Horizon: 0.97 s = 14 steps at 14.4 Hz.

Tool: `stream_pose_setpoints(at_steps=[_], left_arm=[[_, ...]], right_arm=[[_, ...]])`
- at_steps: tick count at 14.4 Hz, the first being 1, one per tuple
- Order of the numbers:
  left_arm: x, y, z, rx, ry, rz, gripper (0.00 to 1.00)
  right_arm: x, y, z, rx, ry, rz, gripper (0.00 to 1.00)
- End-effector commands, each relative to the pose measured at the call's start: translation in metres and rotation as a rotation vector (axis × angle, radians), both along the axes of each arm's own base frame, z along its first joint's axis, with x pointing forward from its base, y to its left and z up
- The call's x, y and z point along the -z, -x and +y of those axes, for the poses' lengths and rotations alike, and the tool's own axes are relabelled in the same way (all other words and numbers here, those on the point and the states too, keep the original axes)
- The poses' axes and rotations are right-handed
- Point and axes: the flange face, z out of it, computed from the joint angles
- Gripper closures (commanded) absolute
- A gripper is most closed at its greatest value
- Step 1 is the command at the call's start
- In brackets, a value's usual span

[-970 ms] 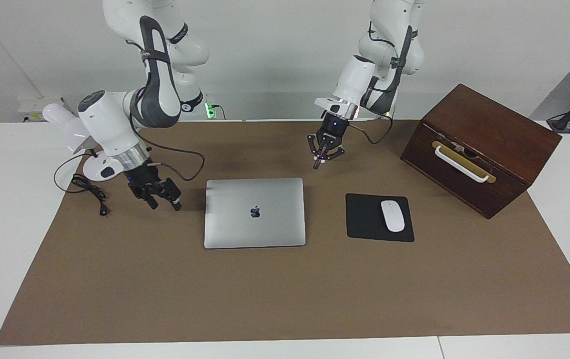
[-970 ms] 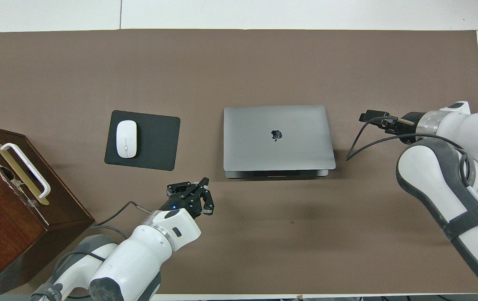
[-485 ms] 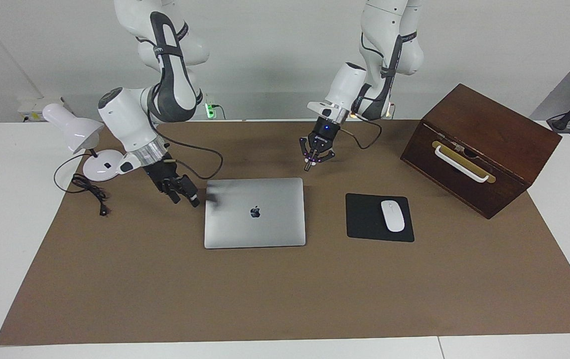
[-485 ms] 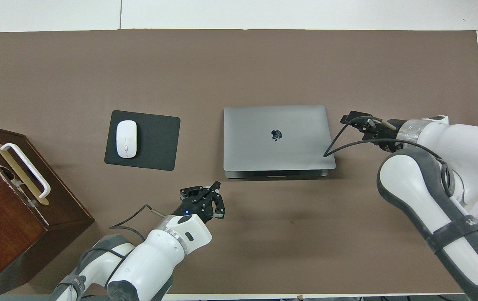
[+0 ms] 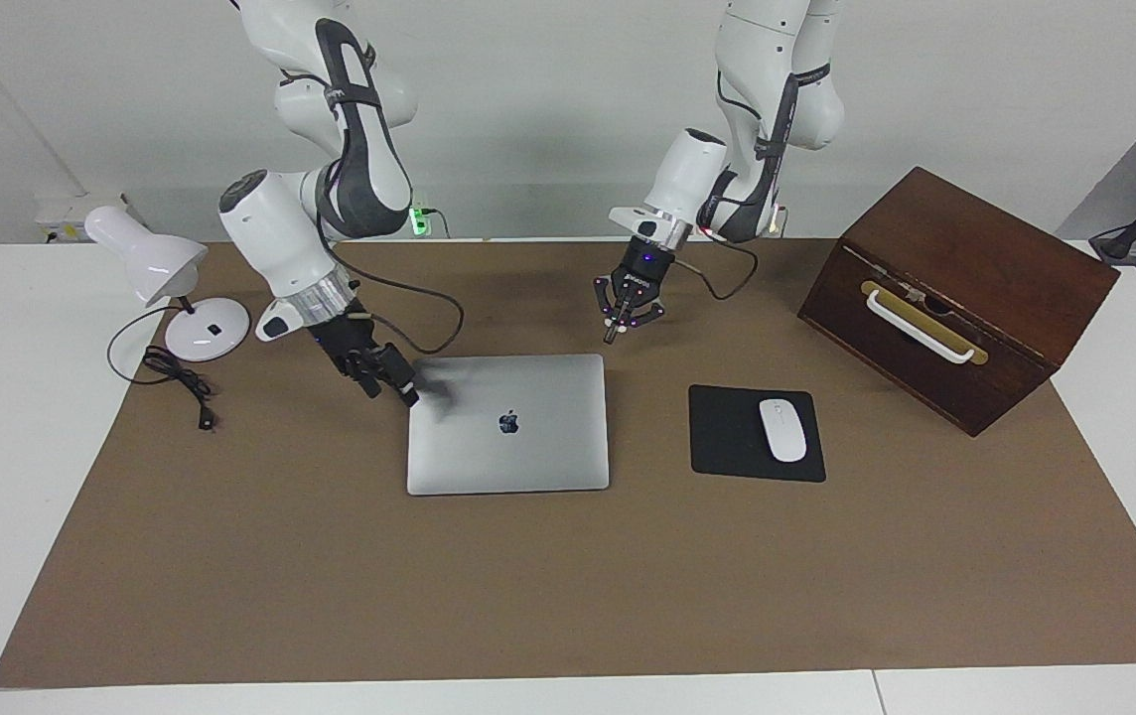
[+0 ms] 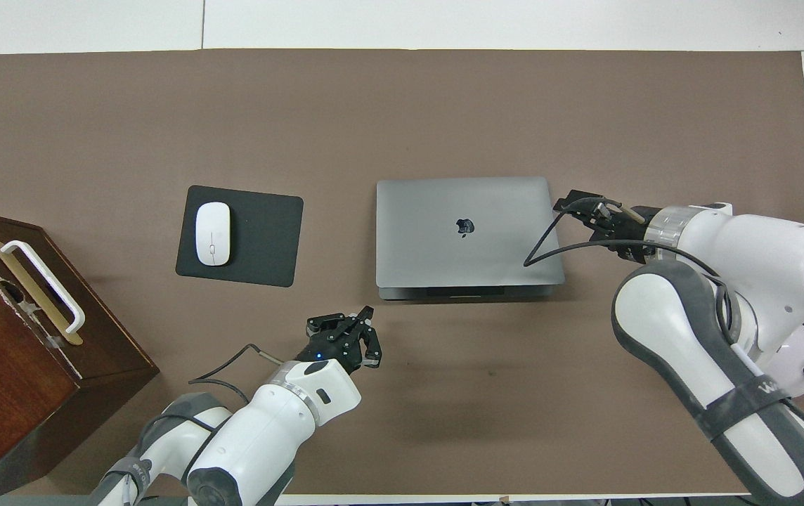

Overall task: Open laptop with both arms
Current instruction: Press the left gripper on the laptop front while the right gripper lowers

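The silver-grey laptop (image 5: 528, 447) (image 6: 444, 253) lies shut on the brown mat, its dark logo facing up. My right gripper (image 5: 391, 389) (image 6: 562, 202) is open and hovers over the middle of the laptop's side edge toward the right arm's end. Its shadow falls on the lid, but the gripper does not touch it. My left gripper (image 5: 610, 338) (image 6: 367, 311) is shut and holds nothing. It points down over the mat, just off the laptop's corner on the robots' side toward the left arm's end.
A black mouse pad (image 5: 727, 437) with a white mouse (image 5: 782, 429) lies beside the laptop toward the left arm's end. A brown wooden box (image 5: 955, 298) with a white handle stands past it. A white desk lamp (image 5: 146, 263) and its cable (image 5: 176, 382) are at the right arm's end.
The right gripper has swung from near the lamp over to the laptop's side edge. The left gripper has edged a little toward the laptop. The lid stays down.
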Motion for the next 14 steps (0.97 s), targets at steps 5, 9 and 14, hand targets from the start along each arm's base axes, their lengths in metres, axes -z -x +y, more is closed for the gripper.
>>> stream_pose_setpoints(at_steps=[5, 9, 14], left_arm=[[0.017, -0.020, -0.019, -0.009, -0.001, -0.005, 1.00], [0.021, -0.030, -0.021, -0.011, -0.007, -0.011, 1.00], [0.024, -0.047, -0.018, 0.031, -0.035, -0.040, 1.00]], right_arm=[[-0.009, 0.078, -0.023, -0.099, 0.065, -0.119, 0.00], [-0.001, 0.099, -0.029, -0.129, 0.096, -0.142, 0.00], [-0.001, 0.108, -0.023, -0.129, 0.117, -0.180, 0.00]])
